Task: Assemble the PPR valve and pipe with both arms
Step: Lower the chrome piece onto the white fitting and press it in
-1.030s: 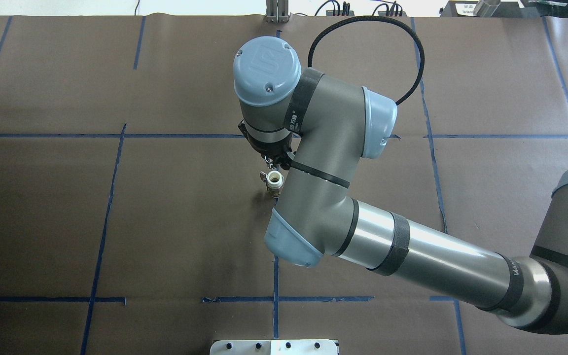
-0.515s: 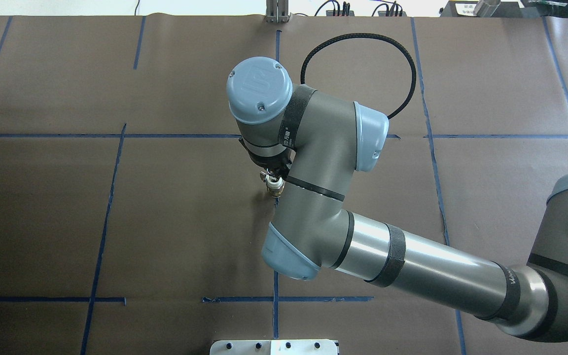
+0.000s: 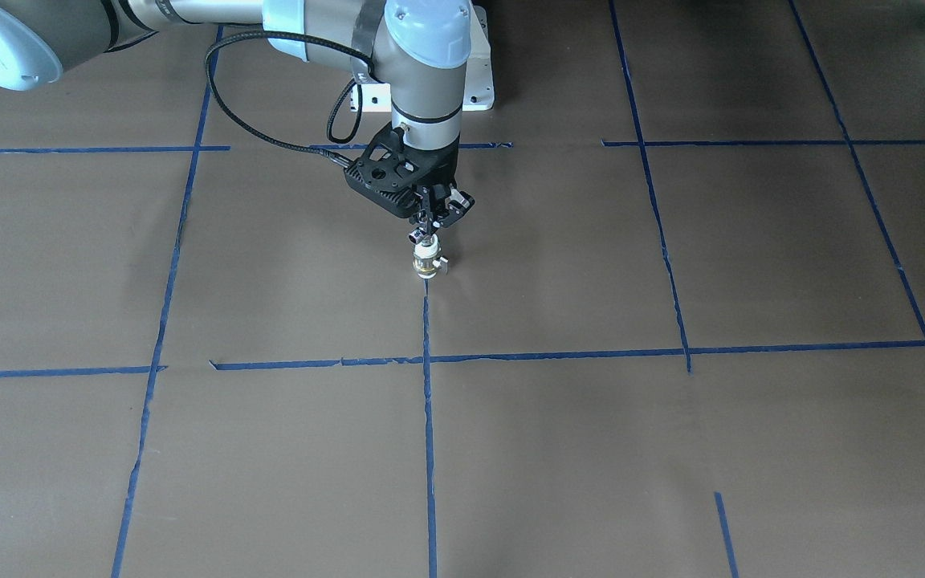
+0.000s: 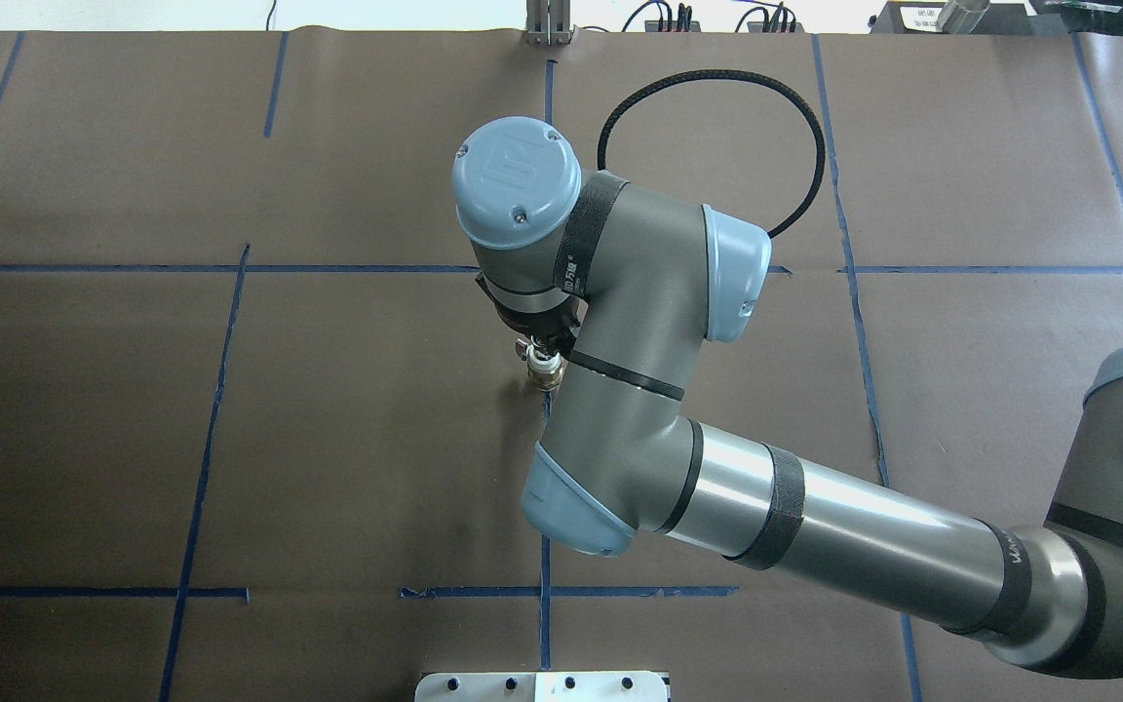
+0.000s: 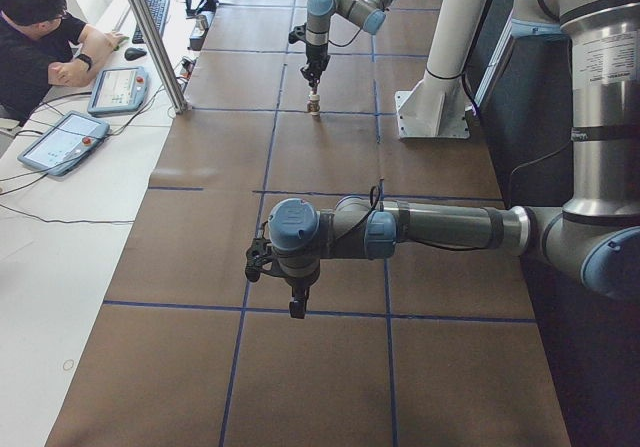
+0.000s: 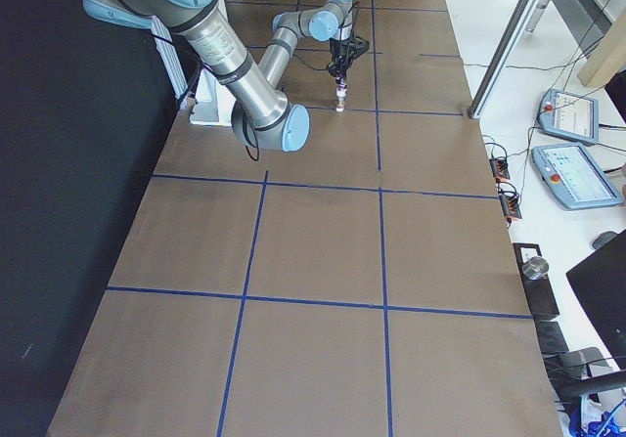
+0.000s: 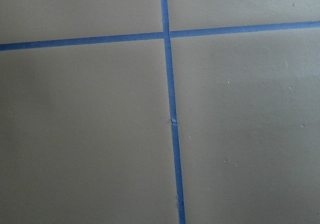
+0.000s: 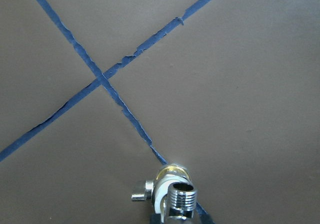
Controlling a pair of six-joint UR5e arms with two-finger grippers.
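The PPR valve (image 3: 427, 265) stands upright on the brown table on a blue tape line, its small lever (image 8: 141, 195) sticking out sideways. My right gripper (image 3: 428, 227) points straight down and is shut on the chrome pipe (image 8: 180, 198), which it holds on the valve's upper end. I cannot tell whether the pipe is seated. In the overhead view the wrist covers only a little of the valve (image 4: 544, 370). My left gripper (image 5: 297, 310) hangs high over bare table far from the valve. It shows only in the exterior left view, so I cannot tell whether it is open or shut.
Blue tape lines (image 7: 170, 98) grid the brown table cover. The white robot base plate (image 3: 480, 80) lies behind the right arm. An operator (image 5: 40, 27) with tablets sits beyond the table's far side, near a metal post (image 5: 150, 37).
The right wrist has moved nearer and lower, bringing the gripper over the valve. The valve's white open top, visible one second ago, is now covered.
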